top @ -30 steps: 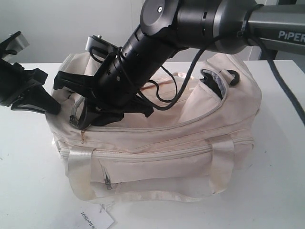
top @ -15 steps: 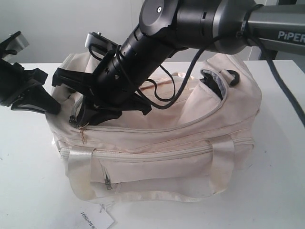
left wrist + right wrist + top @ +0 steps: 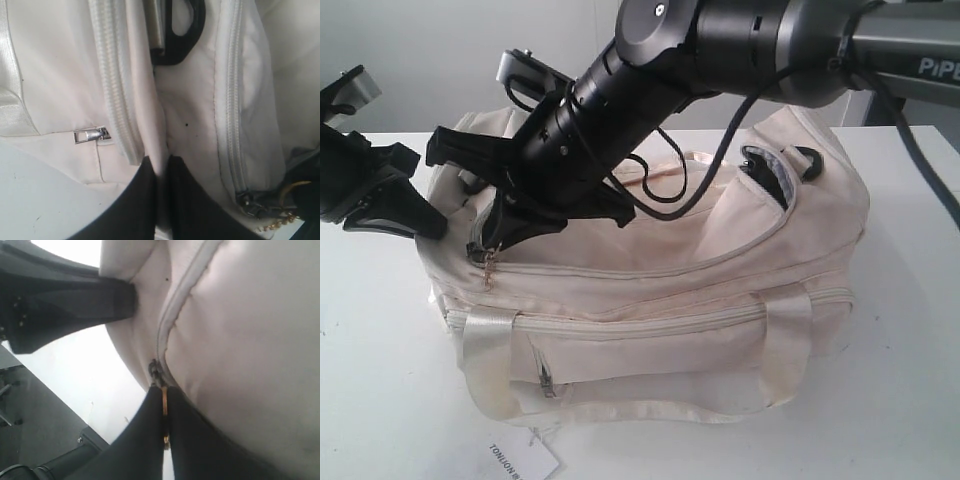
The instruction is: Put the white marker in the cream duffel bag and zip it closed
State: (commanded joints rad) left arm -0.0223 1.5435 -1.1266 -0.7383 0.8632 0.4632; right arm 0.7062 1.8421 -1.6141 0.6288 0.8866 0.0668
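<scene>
"Slider position?"

"At the left end of the cream duffel bag, where the curved zip turns down. Your right gripper, reaching across, has its jaws pressed together on the thin gold pull just below the slider."

"Left side?"

"Your left gripper pinches a fold of cream fabric at that same end, just beside the zip. Use it as the anchor: pull against it so the cloth lies taut ahead of the slider."

"Pull direction?"

"Along the teeth, low to the bag, never outward. That pull is thin and I judge it slips easily, and the curve is where a slider tends to jam."

"Marker?"

"The white marker shows in no view, so you can't confirm it's inside. A gap with dark lining shows at the bag's right end; whether that's the main zip, you can't tell. Check both before you call it shut."
</scene>
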